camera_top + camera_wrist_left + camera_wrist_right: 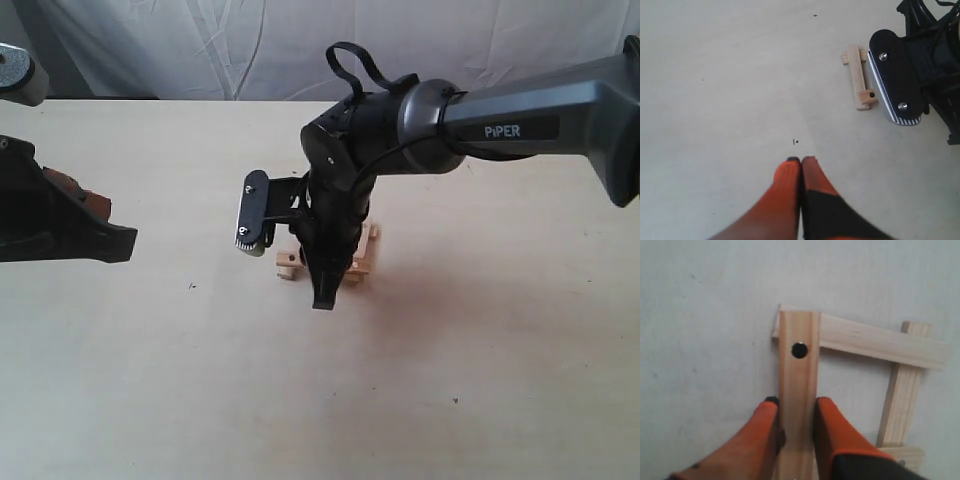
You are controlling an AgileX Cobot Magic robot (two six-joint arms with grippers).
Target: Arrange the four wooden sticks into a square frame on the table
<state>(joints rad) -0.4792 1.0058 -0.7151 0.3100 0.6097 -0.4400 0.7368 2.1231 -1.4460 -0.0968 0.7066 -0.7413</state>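
The right fingers (827,420) pinch the fourth stick (799,365), laid into the square frame (875,340) mid-way across the desk (480,380), so all four sides look placed and only the release remains, while the left fingers (787,175) sit pressed together, empty, out at nine o'clock.

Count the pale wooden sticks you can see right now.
4. On the cream table: a pale flat wooden stick with a dark dot gripped by the right claw, one under its dotted end, one opposite, one mostly hidden beside the claw.
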